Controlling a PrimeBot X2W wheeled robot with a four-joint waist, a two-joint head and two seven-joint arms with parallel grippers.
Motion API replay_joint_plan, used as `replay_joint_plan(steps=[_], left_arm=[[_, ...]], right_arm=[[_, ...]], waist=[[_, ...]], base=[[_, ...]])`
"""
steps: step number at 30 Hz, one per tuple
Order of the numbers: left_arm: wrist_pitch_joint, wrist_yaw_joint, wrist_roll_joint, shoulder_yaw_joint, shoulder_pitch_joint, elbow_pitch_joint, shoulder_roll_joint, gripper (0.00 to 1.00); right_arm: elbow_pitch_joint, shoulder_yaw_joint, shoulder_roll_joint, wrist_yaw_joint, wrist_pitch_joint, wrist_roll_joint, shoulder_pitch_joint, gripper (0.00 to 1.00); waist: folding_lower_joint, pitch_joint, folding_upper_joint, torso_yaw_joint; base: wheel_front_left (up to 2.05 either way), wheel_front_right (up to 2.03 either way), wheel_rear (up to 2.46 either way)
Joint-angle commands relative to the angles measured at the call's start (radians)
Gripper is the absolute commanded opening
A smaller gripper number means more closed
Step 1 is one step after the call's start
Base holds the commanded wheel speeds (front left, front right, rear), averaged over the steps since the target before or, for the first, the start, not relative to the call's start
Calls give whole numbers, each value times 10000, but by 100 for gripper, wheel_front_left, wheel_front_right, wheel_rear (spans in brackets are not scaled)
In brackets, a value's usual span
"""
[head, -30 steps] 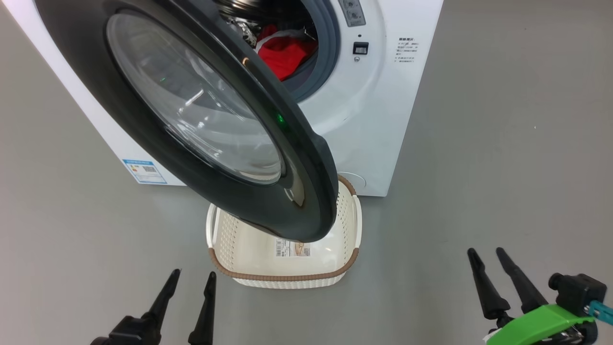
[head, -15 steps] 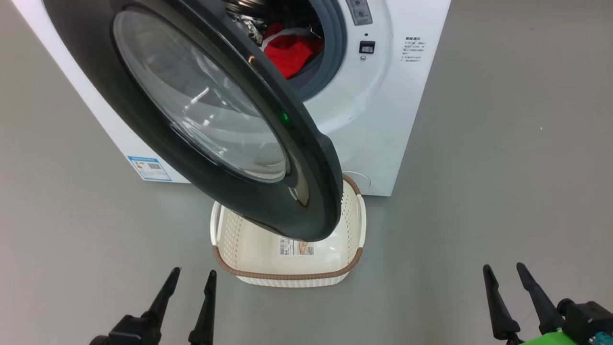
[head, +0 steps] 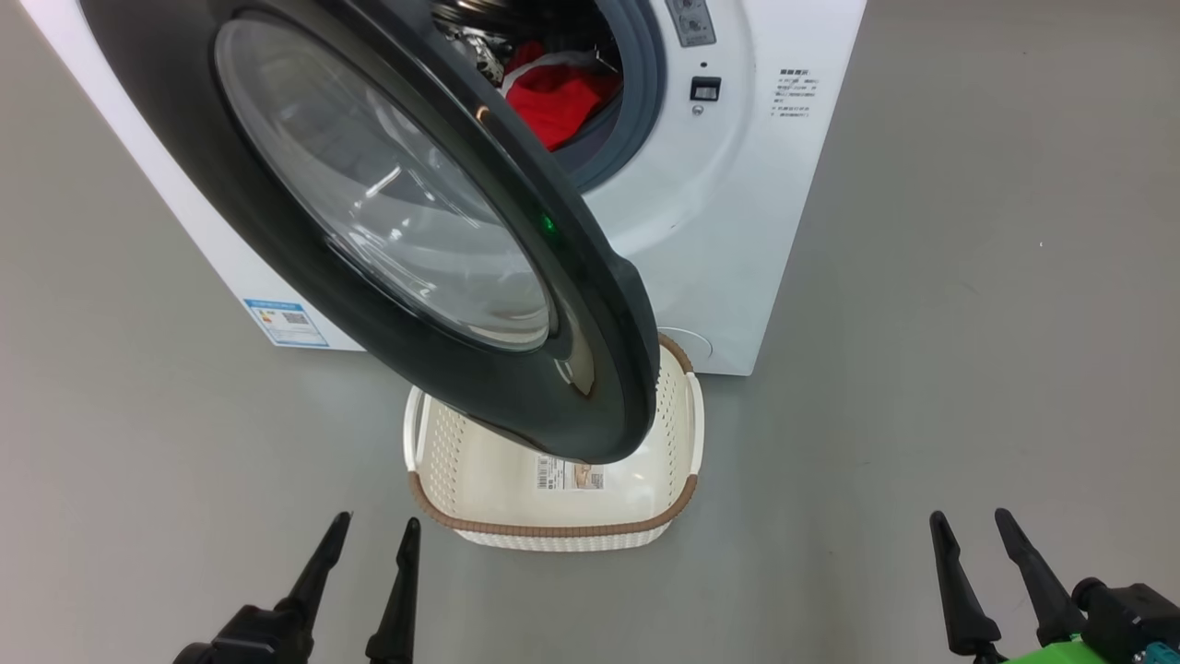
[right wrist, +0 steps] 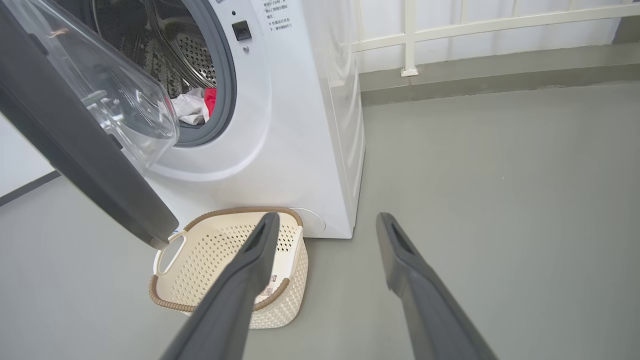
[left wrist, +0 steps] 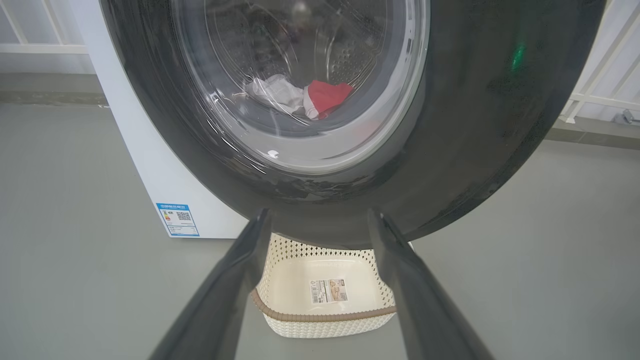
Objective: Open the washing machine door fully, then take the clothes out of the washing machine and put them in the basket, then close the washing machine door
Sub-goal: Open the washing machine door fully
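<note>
Beyond left gripper (head: 379, 518), the basket (head: 553, 533)

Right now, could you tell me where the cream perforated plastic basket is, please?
Low centre in the head view, the basket sits on the grey floor at the white washing machine's foot, under the part-open black-rimmed door.

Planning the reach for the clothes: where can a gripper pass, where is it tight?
Free: the gap between the washing machine door and the grey gasket, leading to the clothes; bare floor right of the basket. Tight: above the basket, under the overhanging door.
</note>
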Motion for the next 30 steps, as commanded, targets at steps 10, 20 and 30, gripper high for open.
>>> replay_joint_plan(steps=[10,20,30], left_arm=[[-82,-53,-82,192,-215,-208,108,100],[-82,-54,-201,-38,-369,-120,108,100],[-82,-54,-370,-237,-575,-69,108,100]], right_arm=[[-1357,1333,125,75,-91,2095,-1322,0],[-1674,3803,-483,75,-91,7032,-3795,0],[-1519,5103,-1764,75,1375,12049,-5555,0]], waist=[[0,100,-1,195],[0,303,-1,557],[0,680,-1,1040]], base=[[0,0,0],[0,0,0],[0,0,0]])
